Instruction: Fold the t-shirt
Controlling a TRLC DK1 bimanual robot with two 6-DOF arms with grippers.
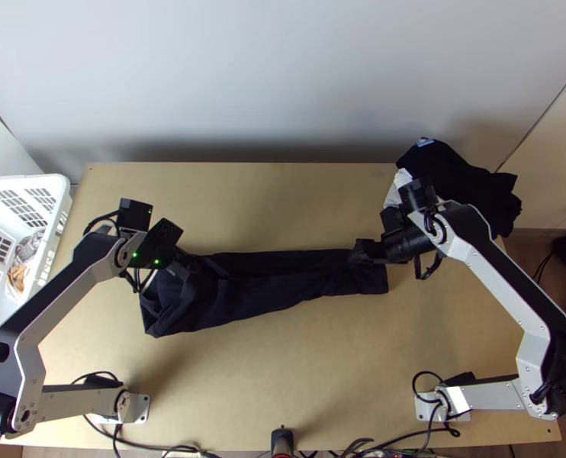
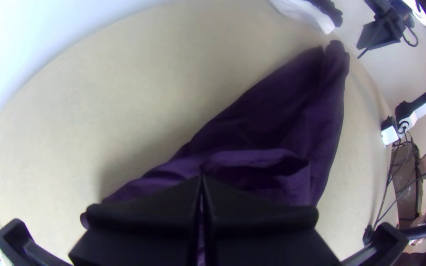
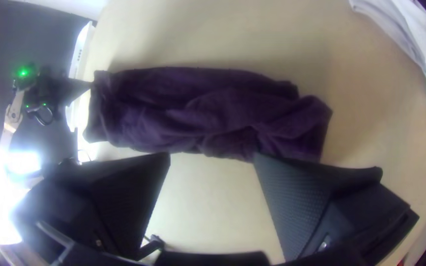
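Yeah, left gripper is pinching the t-shirt; right gripper's fingers are spread wide over the other end.

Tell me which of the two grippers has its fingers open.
The right gripper: its fingers stand wide apart, while those of the left gripper are together at the dark t-shirt.

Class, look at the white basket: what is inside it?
The white basket holds a crumpled, light-coloured bundle. Whatever lies beneath that bundle is covered and cannot be made out.
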